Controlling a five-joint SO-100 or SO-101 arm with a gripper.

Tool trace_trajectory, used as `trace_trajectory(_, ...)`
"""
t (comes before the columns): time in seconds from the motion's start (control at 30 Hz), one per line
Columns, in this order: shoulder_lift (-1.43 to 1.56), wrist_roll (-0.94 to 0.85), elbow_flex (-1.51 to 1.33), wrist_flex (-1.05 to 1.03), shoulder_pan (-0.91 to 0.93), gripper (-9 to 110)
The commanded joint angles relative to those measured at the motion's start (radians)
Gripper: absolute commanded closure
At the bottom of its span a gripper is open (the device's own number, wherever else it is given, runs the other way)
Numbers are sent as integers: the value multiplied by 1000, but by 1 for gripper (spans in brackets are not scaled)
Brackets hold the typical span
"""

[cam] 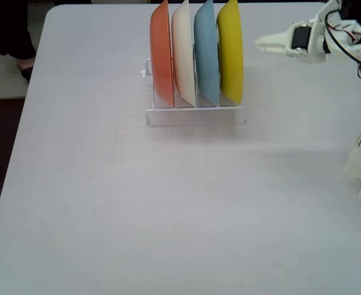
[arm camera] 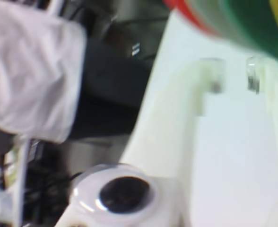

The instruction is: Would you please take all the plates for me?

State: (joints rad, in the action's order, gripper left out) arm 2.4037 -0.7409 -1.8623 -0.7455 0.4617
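Four plates [cam: 196, 55] left of gripper [cam: 258, 43]

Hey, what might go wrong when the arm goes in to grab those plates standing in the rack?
Two risks, as judgements.
1. The four plates stand on edge, packed close in the white wire rack; reaching for the yellow plate, nearest the gripper, may knock the light blue plate.
2. The rack looks light, so a sideways pull could drag or tip it with the orange plate and cream-white plate.
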Motion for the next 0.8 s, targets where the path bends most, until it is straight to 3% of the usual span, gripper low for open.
trace_trajectory(0.0, -100, -18, 202, -103, 75, 71)
trace_trajectory(0.33, -353, -107, 480, -210, 170, 59)
trace_trajectory(0.77, -565, -77, 575, -210, 239, 60)
